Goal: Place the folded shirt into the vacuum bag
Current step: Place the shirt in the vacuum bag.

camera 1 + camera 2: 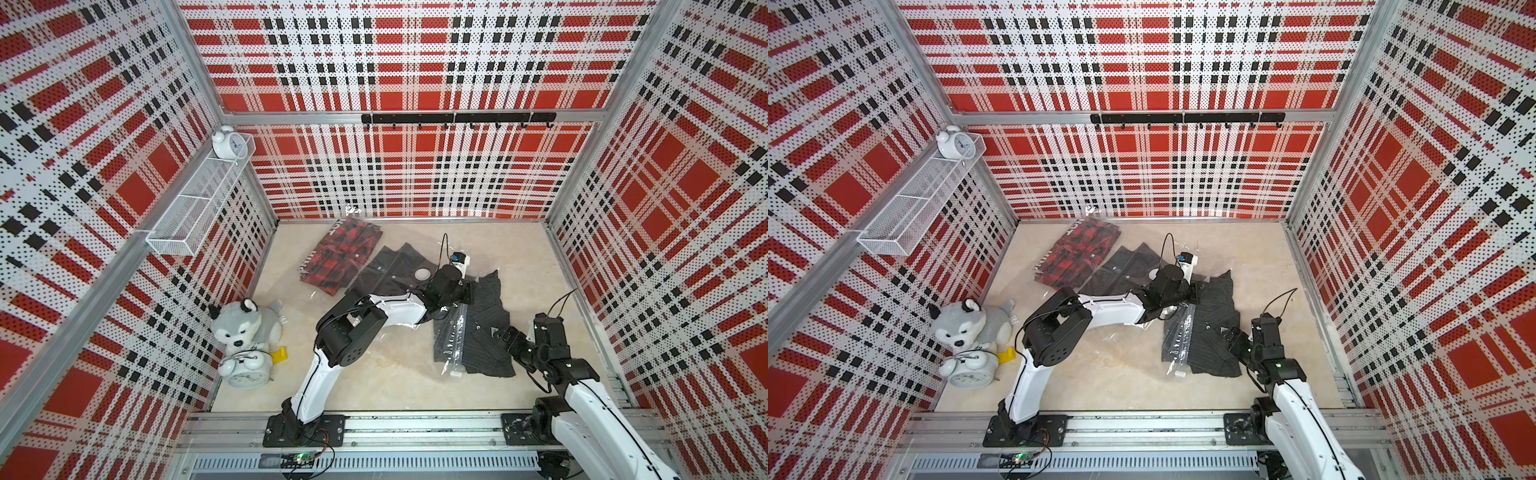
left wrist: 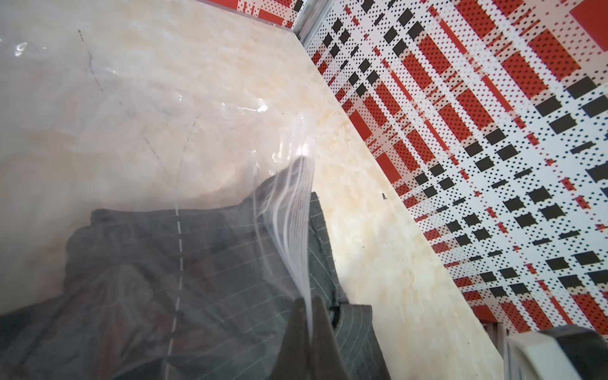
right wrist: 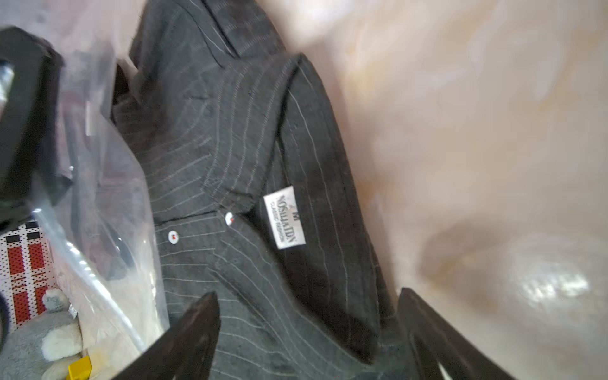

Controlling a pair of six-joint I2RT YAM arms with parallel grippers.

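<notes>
The vacuum bag (image 1: 453,332) lies flat on the table, clear and crinkly, with its round white valve (image 1: 423,274) and a white slider clip (image 1: 456,374). My left gripper (image 2: 309,299) is shut on the bag's ribbed zip edge and holds the film (image 2: 131,131) raised. The folded shirt (image 1: 486,328), dark grey with thin pinstripes, lies at the bag's mouth, and part of it shows through the lifted film (image 2: 204,256). My right gripper (image 3: 306,294) stands open just above the shirt (image 3: 250,158) near its white neck label (image 3: 284,217), fingers on either side of the cloth.
A red plaid garment (image 1: 340,253) and another dark one (image 1: 390,270) lie inside the bag's far end. A husky plush (image 1: 245,324), an alarm clock (image 1: 245,370) and a yellow piece (image 1: 279,355) sit at the left wall. A wire shelf (image 1: 199,195) hangs above them.
</notes>
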